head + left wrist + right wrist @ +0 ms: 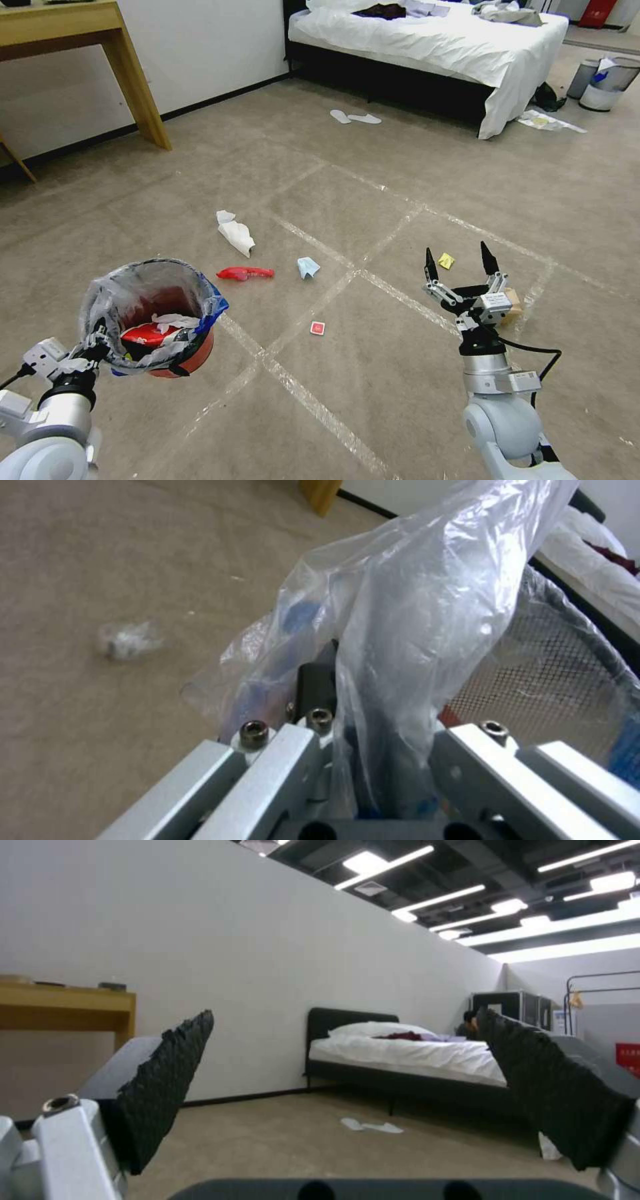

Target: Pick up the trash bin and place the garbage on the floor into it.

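Carpeted floor (373,373), left gripper (93,347) clamping trash bin (157,320), right gripper (460,263) agape

Taped carpet floor (400,200): tissue (235,233), red wrapper (245,273), blue scrap (307,267).

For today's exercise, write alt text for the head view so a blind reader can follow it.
The left gripper holds the red trash bin by its rim above the floor; the open right gripper hovers near scattered garbage.
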